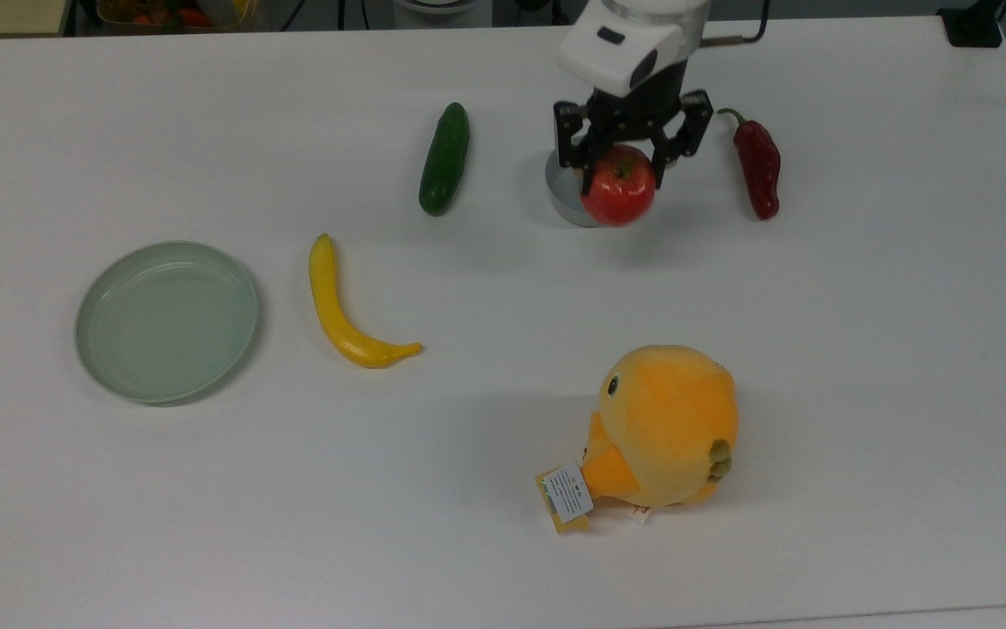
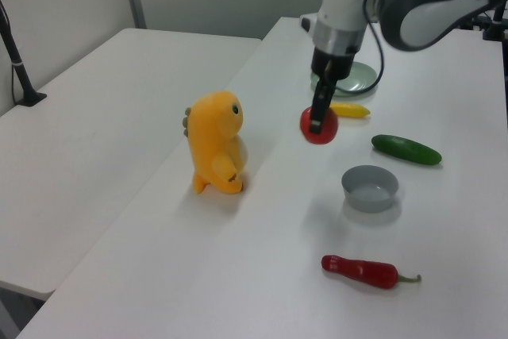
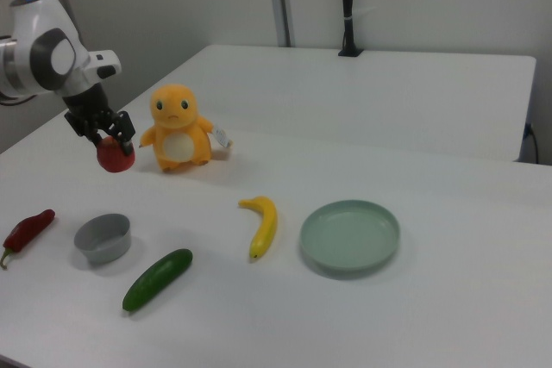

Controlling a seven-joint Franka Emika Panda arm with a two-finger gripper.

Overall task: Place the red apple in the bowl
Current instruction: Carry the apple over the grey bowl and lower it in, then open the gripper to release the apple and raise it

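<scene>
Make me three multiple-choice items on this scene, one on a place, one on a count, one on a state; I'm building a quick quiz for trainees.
1. Where is the apple?
A. In the air, held by the gripper
B. On the plate
C. On the table beside the plush

2. How many long vegetables or fruits lie on the table?
A. One
B. Three
C. Five

3. What is the bowl's state?
A. Tipped over
B. Holding the cucumber
C. Upright and empty

Answers:
1 A: the gripper is shut on the apple, well above the table in the left view.
2 B: cucumber, banana, chili.
3 C: the bowl stands open side up with nothing inside.
</scene>
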